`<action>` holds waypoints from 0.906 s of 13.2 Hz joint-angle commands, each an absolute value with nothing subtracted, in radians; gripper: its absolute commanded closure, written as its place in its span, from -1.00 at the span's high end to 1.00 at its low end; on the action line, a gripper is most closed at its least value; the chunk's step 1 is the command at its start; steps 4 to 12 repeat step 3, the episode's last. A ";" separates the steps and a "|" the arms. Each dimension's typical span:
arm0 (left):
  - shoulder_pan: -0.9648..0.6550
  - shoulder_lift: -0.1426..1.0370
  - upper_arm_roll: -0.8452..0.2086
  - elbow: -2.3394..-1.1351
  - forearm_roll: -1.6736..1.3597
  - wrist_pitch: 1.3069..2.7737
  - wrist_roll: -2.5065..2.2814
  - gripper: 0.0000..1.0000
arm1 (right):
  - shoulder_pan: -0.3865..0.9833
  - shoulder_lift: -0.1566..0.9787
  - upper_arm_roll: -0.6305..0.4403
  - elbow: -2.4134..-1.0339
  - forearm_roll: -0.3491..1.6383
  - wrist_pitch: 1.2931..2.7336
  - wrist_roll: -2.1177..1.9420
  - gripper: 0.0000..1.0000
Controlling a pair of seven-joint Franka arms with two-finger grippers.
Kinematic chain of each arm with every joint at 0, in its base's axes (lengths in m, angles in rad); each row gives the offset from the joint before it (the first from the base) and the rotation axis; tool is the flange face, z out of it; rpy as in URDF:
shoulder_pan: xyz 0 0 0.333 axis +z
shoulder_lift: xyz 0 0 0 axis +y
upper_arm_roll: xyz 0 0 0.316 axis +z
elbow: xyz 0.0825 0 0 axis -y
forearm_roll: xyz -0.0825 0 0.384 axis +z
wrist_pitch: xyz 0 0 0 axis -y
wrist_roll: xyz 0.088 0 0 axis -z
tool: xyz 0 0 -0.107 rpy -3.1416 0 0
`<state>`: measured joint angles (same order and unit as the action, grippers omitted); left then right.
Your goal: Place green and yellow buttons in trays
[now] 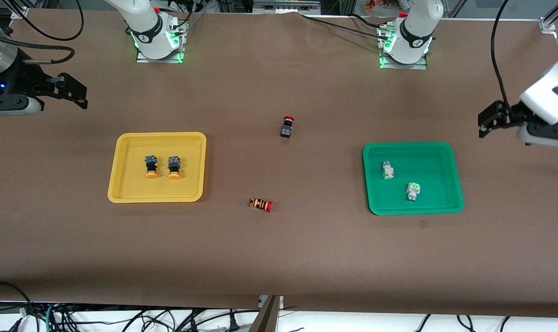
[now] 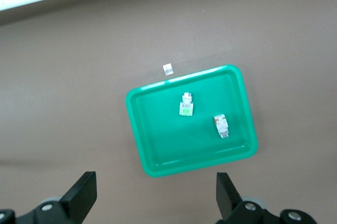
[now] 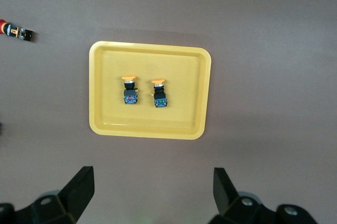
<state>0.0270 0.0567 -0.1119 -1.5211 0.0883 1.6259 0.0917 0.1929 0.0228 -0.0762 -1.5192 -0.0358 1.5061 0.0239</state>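
Two black buttons with orange-yellow caps [image 1: 151, 167] [image 1: 174, 167] lie in the yellow tray [image 1: 159, 136]. They also show in the right wrist view [image 3: 129, 91] [image 3: 159, 95], in the tray [image 3: 105, 103]. Two whitish-silver green buttons [image 1: 388, 170] [image 1: 413, 191] lie in the green tray [image 1: 412, 146]. They show in the left wrist view too [image 2: 186, 105] [image 2: 221, 125], in the tray [image 2: 158, 145]. My left gripper [image 1: 488, 121] [image 2: 155, 195] is open and empty, high over the table's left-arm end. My right gripper [image 1: 71, 92] [image 3: 152, 192] is open and empty, high over the right-arm end.
A black switch with a red cap [image 1: 286, 127] stands mid-table between the trays. An orange-striped switch with a red cap [image 1: 261, 204] [image 3: 16, 31] lies nearer the front camera. A tiny white scrap [image 2: 168, 69] lies on the table beside the green tray.
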 commanded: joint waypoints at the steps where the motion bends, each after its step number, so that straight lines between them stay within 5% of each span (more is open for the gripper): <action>1: -0.048 -0.009 -0.005 -1.612 0.060 1.651 0.058 1.00 | 0.179 0.018 -0.067 -1.531 -0.049 1.497 -0.015 1.00; 12: -0.038 -0.005 -0.006 -1.609 0.058 1.651 0.057 1.00 | 0.179 0.031 -0.071 -1.529 -0.049 1.496 -0.017 1.00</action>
